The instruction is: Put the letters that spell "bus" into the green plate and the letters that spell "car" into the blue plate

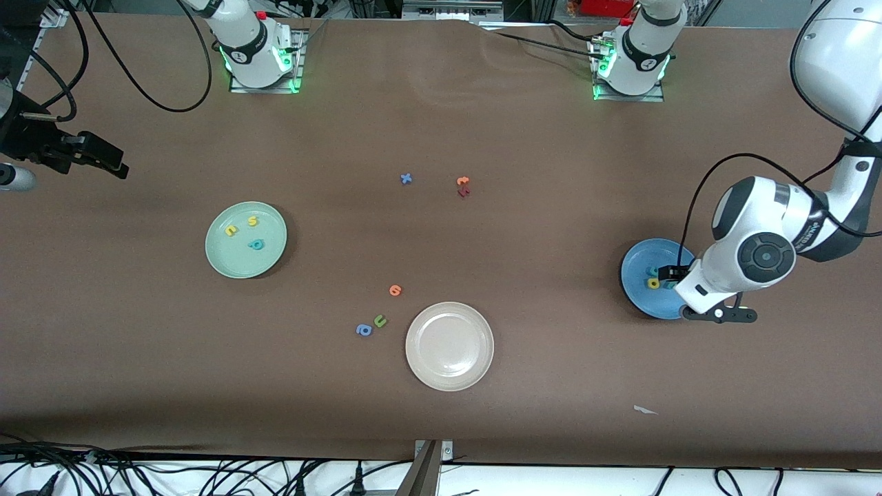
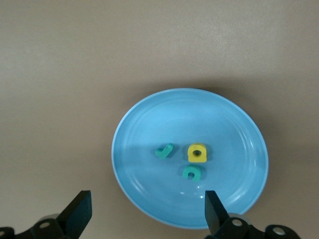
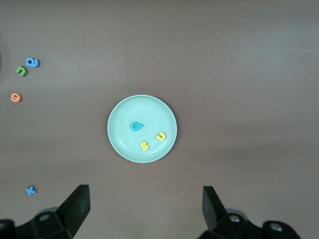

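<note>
We see the left gripper point(image 2: 144, 211) over the blue plate point(image 2: 149, 124), jaws released; c, a, r inside. The right gripper point(image 3: 144, 209), jaws released, hangs above the green plate point(image 3: 119, 114) holding b, u, s. Light, stiff letters; we'd pinch their edges.

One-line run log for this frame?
left gripper: open over blue plate | c, a, r in it | right gripper: open, waiting | green plate: b, u, s
</note>
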{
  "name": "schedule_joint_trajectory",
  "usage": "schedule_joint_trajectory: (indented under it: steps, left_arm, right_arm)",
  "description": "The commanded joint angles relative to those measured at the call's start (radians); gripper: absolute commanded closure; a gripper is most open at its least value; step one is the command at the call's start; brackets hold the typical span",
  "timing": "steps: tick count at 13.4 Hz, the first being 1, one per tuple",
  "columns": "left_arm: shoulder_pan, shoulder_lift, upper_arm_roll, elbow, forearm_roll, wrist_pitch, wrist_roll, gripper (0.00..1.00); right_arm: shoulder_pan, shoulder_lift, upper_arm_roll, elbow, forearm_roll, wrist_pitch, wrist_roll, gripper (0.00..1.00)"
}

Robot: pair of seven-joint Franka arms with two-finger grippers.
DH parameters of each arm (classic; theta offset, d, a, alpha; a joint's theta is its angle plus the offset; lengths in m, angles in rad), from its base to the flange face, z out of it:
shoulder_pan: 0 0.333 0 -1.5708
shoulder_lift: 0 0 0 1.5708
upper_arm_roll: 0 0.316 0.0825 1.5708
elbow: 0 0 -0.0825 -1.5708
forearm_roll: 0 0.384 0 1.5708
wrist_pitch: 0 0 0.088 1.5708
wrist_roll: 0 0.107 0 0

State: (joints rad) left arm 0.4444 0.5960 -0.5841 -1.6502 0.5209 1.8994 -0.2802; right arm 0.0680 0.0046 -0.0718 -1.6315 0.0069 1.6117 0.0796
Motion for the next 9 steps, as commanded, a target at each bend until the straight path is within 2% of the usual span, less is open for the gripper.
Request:
schedule_joint_trajectory:
  steps: [1,2,3,4,5,7,9]
  left_arm:
    - [-0.013,-0.128,0.094,-0.011,-0.209,-0.031,0.197,0.0]
    - [-0.094,-0.186,0.192,-0.022,-0.311,-0.036,0.276,0.0]
    - [-0.202,-0.243,0.342,-0.029,-0.402,-0.058,0.342,0.0]
    - [-0.302,-0.283,0.46,-0.027,-0.468,-0.094,0.389,0.0]
    - [-0.334,-0.32,0.505,-0.02,-0.492,-0.106,0.403,0.0]
    - [-0.378,-0.389,0.517,-0.008,-0.489,-0.114,0.394,0.0]
    - [-0.42,-0.427,0.57,0.045,-0.493,-0.205,0.392,0.0]
  right_arm:
    - [0.004,0.003,-0.003,0.018,0.007,-0.013,0.002,0.0]
    - [0.004,0.002,-0.003,0.018,0.007,-0.013,0.002,0.0]
    - [0.004,0.003,-0.005,0.018,0.007,-0.013,0.002,0.0]
    - [0.004,0.002,-0.005,0.018,0.007,-0.013,0.002,0.0]
    - [0.004,0.002,-0.003,0.018,0.007,-0.013,0.0,0.0]
    - [0.004,0.002,-0.005,0.018,0.007,-0.013,-0.003,0.0]
    - [0.004,0.002,-0.005,0.018,0.007,-0.013,-0.003,0.0]
